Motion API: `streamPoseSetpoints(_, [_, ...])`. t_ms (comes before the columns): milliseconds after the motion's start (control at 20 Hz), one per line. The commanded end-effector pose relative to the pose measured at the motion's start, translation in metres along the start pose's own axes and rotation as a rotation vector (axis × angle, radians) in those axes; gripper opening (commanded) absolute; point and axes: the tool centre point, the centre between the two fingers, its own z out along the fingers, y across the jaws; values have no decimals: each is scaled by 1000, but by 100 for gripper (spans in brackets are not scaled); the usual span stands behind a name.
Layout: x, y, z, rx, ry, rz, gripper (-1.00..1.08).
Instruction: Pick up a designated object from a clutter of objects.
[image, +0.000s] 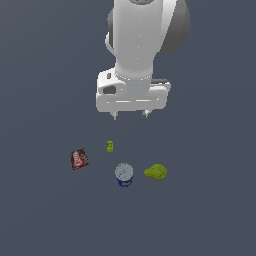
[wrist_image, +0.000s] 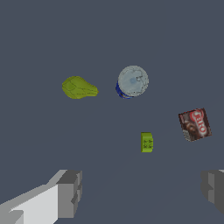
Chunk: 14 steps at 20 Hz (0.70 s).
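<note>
Dark slate-grey ground (image: 45, 220) carries four small items beneath a white Panda arm (image: 142, 45), whose gripper (image: 130, 115) hangs above them with jaws spread wide and nothing between them. An olive yellow-green pear-shaped blob (image: 156, 172) lies just beside an upright blue can (image: 124, 176), its silvery top closed. A tiny green block (image: 110, 146) and a red-brown printed packet (image: 79, 159) lie apart on the exterior view's left.

High exterior view, closer downward wrist view, shared clutter (image: 120, 165).
</note>
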Motion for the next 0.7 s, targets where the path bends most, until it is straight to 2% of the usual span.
streamPoseSetpoints(0, [5,-3,6,-3,0,-35,100])
streamPoseSetpoints(300, [24,-14,28,-13,4,-167,100])
streamPoseSetpoints(650, [53,-35,68,-21,10,-393,100])
